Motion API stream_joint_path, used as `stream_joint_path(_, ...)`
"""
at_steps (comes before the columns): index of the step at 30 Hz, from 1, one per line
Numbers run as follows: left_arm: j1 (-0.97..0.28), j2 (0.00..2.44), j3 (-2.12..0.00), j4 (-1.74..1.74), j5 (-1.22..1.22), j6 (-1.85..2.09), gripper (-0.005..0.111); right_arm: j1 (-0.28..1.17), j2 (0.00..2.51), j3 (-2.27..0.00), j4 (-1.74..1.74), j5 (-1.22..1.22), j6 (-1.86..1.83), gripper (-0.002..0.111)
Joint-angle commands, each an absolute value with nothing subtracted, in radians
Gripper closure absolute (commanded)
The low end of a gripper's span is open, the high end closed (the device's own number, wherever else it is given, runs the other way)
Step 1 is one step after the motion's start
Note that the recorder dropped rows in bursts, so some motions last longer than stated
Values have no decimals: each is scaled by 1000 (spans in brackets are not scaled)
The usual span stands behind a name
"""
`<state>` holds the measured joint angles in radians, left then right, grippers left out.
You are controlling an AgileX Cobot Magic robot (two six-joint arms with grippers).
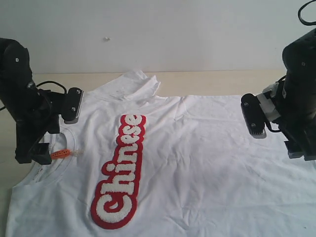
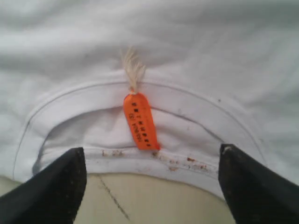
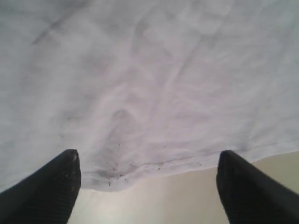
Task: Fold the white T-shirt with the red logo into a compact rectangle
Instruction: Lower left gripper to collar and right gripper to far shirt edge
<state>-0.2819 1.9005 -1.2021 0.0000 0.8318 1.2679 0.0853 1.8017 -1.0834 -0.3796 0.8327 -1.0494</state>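
The white T-shirt (image 1: pixel 197 158) lies spread on the table, its neck to the left and its hem to the right. The red logo (image 1: pixel 121 170) runs in a long strip across the chest. My left gripper (image 1: pixel 55 129) hovers at the collar, open, with the orange neck tag (image 2: pixel 140 122) and ribbed collar (image 2: pixel 140 161) just beyond its empty gripper (image 2: pixel 152 186). My right gripper (image 1: pixel 276 132) is open at the hem side. In the right wrist view the hem edge (image 3: pixel 154 165) lies just ahead of the gripper (image 3: pixel 148 186), with bare table between the fingers.
The beige table (image 1: pixel 222 81) shows behind the shirt, against a white wall (image 1: pixel 173 29). One sleeve (image 1: pixel 140 81) is bunched up at the far edge. A black cable (image 1: pixel 49 85) trails by the left arm.
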Motion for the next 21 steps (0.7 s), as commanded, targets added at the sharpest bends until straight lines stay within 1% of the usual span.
stream_joint_path(1, -249, 1899, -1210, 0, 845, 1258, 31, 54, 1804, -1082, -319, 761, -1071, 49)
stream_joint_path(3, -247, 1899, -1210, 0, 842, 1260, 31, 40, 1804, -1082, -286, 741, -1073, 62)
stream_joint_path(4, -247, 1899, -1210, 0, 836, 1260, 31, 35, 1804, -1082, -284, 728, -1067, 65)
stream_joint_path(6, -247, 1899, -1210, -10, 836, 1260, 31, 35, 1795, -1087, -302, 714, -966, 67)
stream_joint_path(9, -247, 1899, -1210, -26, 832, 1260, 31, 35, 1783, -1087, -311, 669, -857, 66)
stream_joint_path(10, -247, 1899, -1210, -27, 830, 1260, 31, 35, 1778, -1087, -317, 647, -820, 62)
stream_joint_path(12, -247, 1899, -1210, -27, 818, 1260, 28, 35, 1778, -1087, -325, 612, -737, 51)
stream_joint_path(13, -247, 1899, -1210, -27, 816, 1260, 26, 35, 1778, -1087, -349, 592, -725, 43)
stream_joint_path(14, -249, 1899, -1210, -27, 816, 1260, 22, 35, 1778, -1088, -370, 597, -696, 31)
stream_joint_path(17, -251, 1899, -1210, -42, 810, 1260, 10, 35, 1778, -1088, -409, 625, -693, 9)
stream_joint_path(18, -251, 1899, -1210, -42, 810, 1260, 7, 35, 1778, -1088, -420, 629, -695, 4)
stream_joint_path(20, -251, 1899, -1210, -64, 814, 1256, 1, 35, 1777, -1088, -451, 629, -698, 3)
stream_joint_path(21, -251, 1899, -1210, -79, 817, 1256, 1, 35, 1777, -1088, -455, 622, -698, 3)
